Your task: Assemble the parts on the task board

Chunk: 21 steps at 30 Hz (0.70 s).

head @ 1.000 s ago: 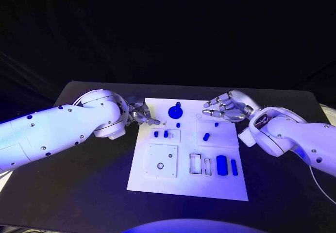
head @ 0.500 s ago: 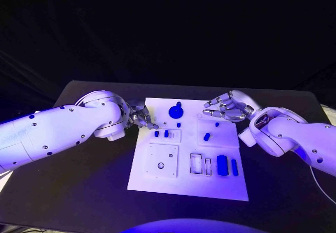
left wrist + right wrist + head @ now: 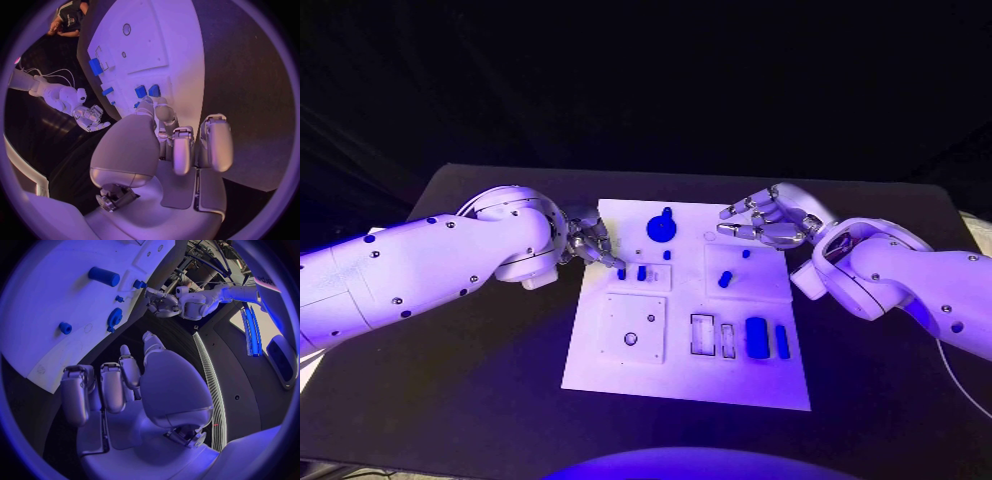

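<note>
Comparing with the picture from a second ago: the left hand [image 3: 593, 243] has crept a little toward the near side along the board's left edge, and its fingers [image 3: 613, 262] now reach just beside the two small blue parts [image 3: 632, 272] standing in the square block by that edge. They were a touch farther off before. Judgement: this is the approach to a pick, no contact confirmed yet. The left wrist view has the fingers [image 3: 164, 114] stretched out toward the same pair [image 3: 147, 91], nothing held, nearly closed.

Right hand [image 3: 764, 224] has barely moved; it hovers over the far right corner of the task board [image 3: 675, 385], fingers loosely curled, holding nothing.

Task board lies in the middle of the surface [image 3: 473, 400]. Other parts on it:
- round blue disc [image 3: 661, 228] near the far edge
- short blue peg [image 3: 726, 280] right of centre
- larger blue block [image 3: 757, 338] and slim blue bar [image 3: 782, 343] toward the near right corner, beside two white slots [image 3: 715, 336]

Obstruction: the two small parts stand close together, so taking one may nudge its neighbour.
</note>
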{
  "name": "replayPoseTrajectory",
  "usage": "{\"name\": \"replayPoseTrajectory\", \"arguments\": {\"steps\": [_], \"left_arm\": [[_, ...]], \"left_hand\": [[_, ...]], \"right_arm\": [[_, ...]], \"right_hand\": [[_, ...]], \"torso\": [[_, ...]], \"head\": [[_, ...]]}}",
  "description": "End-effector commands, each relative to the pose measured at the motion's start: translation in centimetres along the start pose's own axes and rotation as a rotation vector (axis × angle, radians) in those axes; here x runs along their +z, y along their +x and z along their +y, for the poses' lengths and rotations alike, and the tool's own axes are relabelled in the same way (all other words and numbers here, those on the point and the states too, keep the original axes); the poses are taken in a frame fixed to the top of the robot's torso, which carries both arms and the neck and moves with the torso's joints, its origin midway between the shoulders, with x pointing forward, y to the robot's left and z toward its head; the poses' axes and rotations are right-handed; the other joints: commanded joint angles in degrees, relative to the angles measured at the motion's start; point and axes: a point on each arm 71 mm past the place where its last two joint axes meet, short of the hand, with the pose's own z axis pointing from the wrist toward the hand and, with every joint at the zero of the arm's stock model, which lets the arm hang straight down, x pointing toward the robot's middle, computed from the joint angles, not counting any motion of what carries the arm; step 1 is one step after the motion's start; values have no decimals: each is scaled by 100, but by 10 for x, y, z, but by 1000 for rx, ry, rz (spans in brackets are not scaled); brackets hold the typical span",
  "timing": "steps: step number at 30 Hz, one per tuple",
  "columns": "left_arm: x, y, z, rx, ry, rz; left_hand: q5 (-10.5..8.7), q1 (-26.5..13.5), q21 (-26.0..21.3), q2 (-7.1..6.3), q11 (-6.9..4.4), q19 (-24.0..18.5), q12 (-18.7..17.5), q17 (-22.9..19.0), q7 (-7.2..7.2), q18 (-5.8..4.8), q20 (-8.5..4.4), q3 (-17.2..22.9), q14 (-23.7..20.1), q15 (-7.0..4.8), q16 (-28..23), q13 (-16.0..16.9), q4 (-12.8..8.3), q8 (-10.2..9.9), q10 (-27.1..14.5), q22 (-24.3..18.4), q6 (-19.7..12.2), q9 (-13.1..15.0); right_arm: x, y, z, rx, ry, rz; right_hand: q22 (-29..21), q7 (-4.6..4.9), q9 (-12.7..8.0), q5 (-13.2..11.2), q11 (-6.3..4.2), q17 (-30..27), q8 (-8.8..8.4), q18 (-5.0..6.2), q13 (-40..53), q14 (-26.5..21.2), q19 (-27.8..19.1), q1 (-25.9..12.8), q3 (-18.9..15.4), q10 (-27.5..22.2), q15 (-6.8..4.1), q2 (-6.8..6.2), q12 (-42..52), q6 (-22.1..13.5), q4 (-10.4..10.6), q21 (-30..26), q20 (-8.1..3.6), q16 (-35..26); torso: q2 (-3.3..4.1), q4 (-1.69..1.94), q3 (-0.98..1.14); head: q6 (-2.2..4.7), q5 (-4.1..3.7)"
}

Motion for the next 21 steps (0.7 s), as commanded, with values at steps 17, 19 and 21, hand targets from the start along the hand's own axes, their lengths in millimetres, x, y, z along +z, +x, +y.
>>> {"name": "replayPoseTrajectory", "arguments": {"steps": [17,19,21], "left_arm": [[-1,4,-3,16,16,34],[-1,4,-2,18,14,34],[-1,4,-2,21,11,34]], "left_hand": [[-83,17,28,27,-2,341,32,1509,5,-35,40,-109,594,21,18,-11,33,-32,35,1255,57,-12],[-84,45,38,40,-6,344,31,1509,-1,-37,40,-109,594,19,18,-14,21,-32,36,1258,61,-13],[-85,99,39,61,-11,344,32,1509,-7,-37,38,-106,594,16,18,-16,2,-33,38,1258,64,-15]], "right_arm": [[0,1,1,-2,-5,4],[0,1,0,-2,-5,4],[0,1,0,-2,-5,4]], "right_hand": [[689,-3,8,26,-24,379,0,56,208,338,-51,14,-33,-6,-4,67,-10,21,-11,-31,0,-34],[689,-3,8,26,-24,379,0,56,208,338,-51,14,-33,-6,-4,67,-10,21,-11,-31,0,-34],[689,-3,8,26,-24,379,0,56,208,338,-51,14,-33,-6,-4,67,-10,21,-11,-31,0,-34]], "torso": [[-2,1,1],[-2,2,1],[0,3,1]], "head": [[-13,2],[-20,1],[-24,-1]]}}
